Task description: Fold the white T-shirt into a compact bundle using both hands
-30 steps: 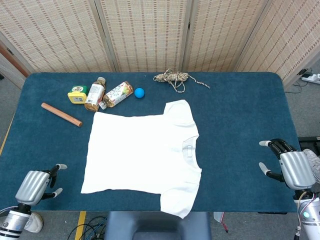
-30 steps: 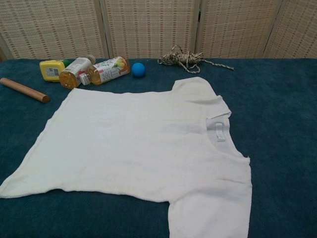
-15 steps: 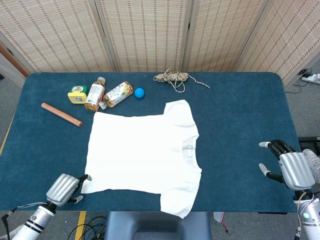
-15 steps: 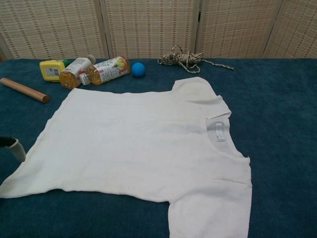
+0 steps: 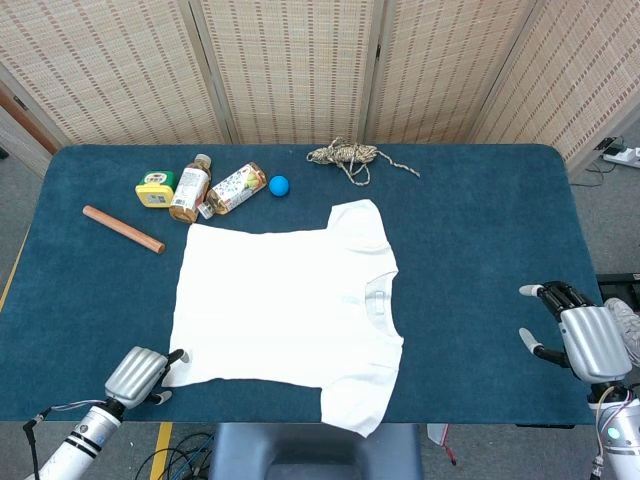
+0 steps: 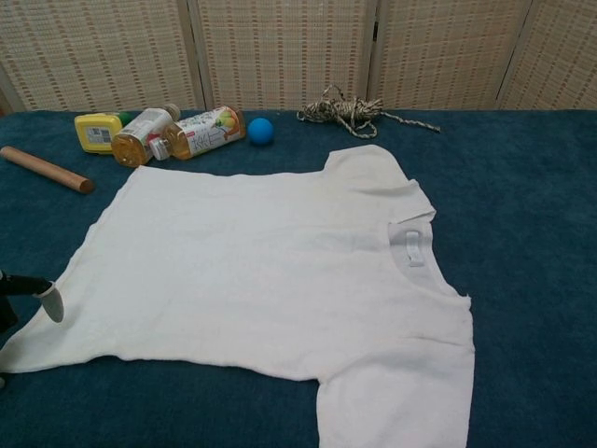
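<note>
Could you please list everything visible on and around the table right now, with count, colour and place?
T-shirt: one, white, spread flat mid-table, collar toward the right.
Wooden stick: one, brown, far left.
Bottles: two, lying side by side at the back left, beside the yellow container.
Yellow container: one, left of the bottles.
Ball: one, blue, right of the bottles.
Rope: one bundle, beige, back centre.
Table: one, dark blue cover.
Screen: woven beige panels behind the table.
Left hand: at the shirt's near left corner, fingers at the hem.
Right hand: at the table's right edge, holding nothing.
</note>
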### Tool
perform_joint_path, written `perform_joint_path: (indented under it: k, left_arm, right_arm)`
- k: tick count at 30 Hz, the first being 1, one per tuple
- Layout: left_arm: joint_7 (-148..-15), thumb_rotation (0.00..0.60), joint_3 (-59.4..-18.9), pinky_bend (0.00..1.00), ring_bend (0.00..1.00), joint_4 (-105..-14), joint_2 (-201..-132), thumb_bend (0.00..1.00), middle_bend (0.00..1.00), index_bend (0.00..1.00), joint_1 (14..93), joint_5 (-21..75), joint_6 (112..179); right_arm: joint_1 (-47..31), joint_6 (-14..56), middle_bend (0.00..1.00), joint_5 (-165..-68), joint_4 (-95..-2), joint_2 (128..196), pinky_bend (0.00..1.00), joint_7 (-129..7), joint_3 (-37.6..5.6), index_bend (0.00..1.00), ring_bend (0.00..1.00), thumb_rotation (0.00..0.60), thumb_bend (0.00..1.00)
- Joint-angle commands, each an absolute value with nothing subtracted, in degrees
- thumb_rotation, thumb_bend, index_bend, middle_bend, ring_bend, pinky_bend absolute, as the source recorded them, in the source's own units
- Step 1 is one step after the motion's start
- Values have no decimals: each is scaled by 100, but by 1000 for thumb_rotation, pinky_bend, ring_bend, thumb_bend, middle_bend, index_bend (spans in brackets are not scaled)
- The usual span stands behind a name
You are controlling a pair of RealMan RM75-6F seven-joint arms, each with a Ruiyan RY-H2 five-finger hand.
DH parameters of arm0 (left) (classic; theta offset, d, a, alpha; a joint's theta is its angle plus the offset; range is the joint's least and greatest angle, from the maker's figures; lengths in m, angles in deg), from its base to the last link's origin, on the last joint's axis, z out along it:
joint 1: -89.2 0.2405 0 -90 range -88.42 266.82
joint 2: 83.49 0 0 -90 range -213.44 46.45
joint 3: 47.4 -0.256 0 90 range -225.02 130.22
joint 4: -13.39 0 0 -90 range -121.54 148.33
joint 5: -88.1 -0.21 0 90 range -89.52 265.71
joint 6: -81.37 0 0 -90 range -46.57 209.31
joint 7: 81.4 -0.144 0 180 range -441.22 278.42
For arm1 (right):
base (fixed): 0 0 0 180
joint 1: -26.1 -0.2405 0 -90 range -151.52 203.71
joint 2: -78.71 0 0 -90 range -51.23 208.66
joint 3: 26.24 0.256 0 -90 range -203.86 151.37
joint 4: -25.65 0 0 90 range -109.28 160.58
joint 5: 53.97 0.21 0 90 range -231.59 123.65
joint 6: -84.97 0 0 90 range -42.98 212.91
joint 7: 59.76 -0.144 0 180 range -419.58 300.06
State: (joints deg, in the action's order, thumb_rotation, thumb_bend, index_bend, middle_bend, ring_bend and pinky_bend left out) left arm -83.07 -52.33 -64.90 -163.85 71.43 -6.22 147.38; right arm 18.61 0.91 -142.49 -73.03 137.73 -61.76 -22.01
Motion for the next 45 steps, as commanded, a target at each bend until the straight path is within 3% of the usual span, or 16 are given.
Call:
perform_joint_path:
  k: [1, 13, 38, 42, 45]
  left_arm:
    - [-8299, 600, -5220, 937, 838, -6439, -16428, 176, 920, 402, 7121, -570, 14713]
    - [-8263, 600, -5158, 937, 847, -6224, -16623, 189, 933, 439, 7035, -413, 14693]
    - [-7791, 600, -5173, 943, 865, -5961, -16873, 428, 950, 601, 6916, -433, 14849]
    - [-7676, 600, -5173, 945, 868, -5968, -16899, 466, 952, 642, 6899, -462, 14904]
    - [-7632, 600, -5172, 945, 871, -5985, -16905, 501, 956, 667, 6883, -468, 14922]
  right_arm:
    - [1866, 86, 333, -14244, -7304, 13768, 407, -6178, -2200, 267, 265, 600, 286]
    - [1882, 90, 333, -14229, -7298, 13772, 407, -6186, -2213, 267, 265, 600, 286]
    - [1791, 215, 350, -14497, -7276, 13856, 407, -6049, -2319, 267, 270, 600, 294]
    - [1703, 336, 376, -14704, -7183, 14037, 407, -5906, -2416, 267, 301, 600, 313]
    - [1630, 383, 427, -14870, -7061, 14220, 444, -5760, -2460, 267, 380, 600, 323]
